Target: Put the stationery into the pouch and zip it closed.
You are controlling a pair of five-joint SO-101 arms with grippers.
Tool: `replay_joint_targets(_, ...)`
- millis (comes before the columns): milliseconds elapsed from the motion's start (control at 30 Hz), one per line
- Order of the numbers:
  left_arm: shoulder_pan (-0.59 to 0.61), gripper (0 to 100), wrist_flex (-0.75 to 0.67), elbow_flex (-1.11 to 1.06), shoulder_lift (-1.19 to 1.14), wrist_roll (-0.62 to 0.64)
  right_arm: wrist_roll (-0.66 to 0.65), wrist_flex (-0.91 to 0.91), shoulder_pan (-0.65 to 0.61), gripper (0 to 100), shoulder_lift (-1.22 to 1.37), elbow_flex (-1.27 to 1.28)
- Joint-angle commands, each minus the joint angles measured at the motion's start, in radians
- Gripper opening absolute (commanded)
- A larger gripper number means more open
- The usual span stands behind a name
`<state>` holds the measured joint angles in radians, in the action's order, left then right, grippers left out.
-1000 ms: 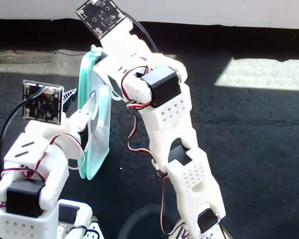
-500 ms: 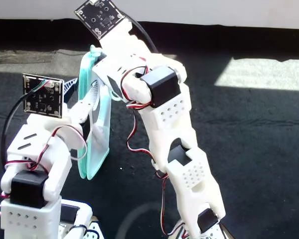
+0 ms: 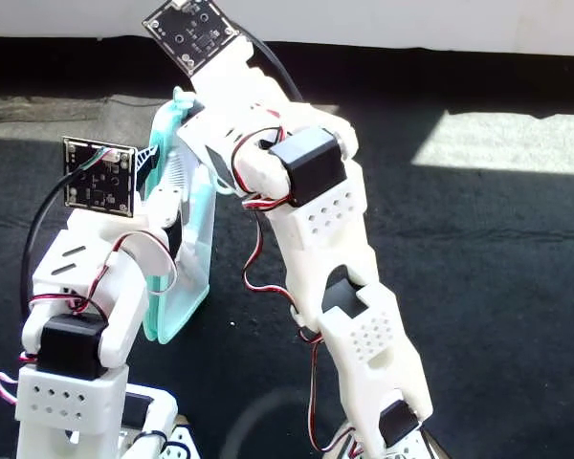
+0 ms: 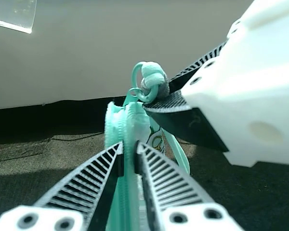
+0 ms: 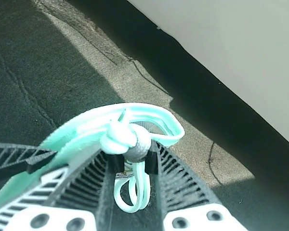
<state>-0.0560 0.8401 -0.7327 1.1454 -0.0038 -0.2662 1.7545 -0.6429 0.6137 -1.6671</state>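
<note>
Teal pouch (image 3: 196, 258) upright; left gripper (image 4: 129, 155) clenched on its edge, right gripper (image 5: 132, 155) clamping pull cord (image 5: 127, 139) (contents unseen). Zipping stage, closure unconfirmed.

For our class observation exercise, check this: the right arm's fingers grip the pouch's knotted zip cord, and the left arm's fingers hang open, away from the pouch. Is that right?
Not quite. The left wrist view shows the left gripper with its fingers shut on the edge of the pouch, not open away from it. The right gripper does grip the knotted zip cord.
</note>
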Motion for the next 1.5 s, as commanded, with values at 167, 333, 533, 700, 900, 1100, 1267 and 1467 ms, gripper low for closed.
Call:
replay_joint_targets(167, -0.021, 2, -0.020, 0.007, 0.005, 0.003, -0.005, 0.012, 0.035, 0.5, -0.081, -0.097)
replay_joint_targets(333, -0.016, 9, 0.066, 0.051, 0.088, 0.003, -0.005, 0.012, 0.031, 0.5, -0.150, -0.087)
replay_joint_targets(533, 0.025, 17, 0.095, 0.024, 0.173, -0.002, -0.006, 0.012, 0.033, 0.5, -0.151, -0.087)
replay_joint_targets(700, 0.073, 17, 0.094, 0.005, 0.171, -0.002, -0.005, 0.012, 0.031, 0.5, -0.154, -0.087)
replay_joint_targets(900, 0.071, 17, 0.018, -0.039, 0.070, -0.002, -0.005, 0.012, 0.030, 0.5, -0.154, -0.087)
replay_joint_targets(1100, 0.033, 17, 0.021, 0.030, 0.025, 0.003, -0.005, 0.012, 0.031, 0.5, -0.151, -0.087)
replay_joint_targets(1267, 0.028, 17, 0.074, 0.093, 0.025, 0.003, -0.005, 0.012, 0.035, 0.5, -0.150, -0.085)
replay_joint_targets(1467, 0.027, 17, 0.170, 0.143, 0.025, 0.005, -0.005, 0.010, 0.035, 0.5, -0.154, -0.015)
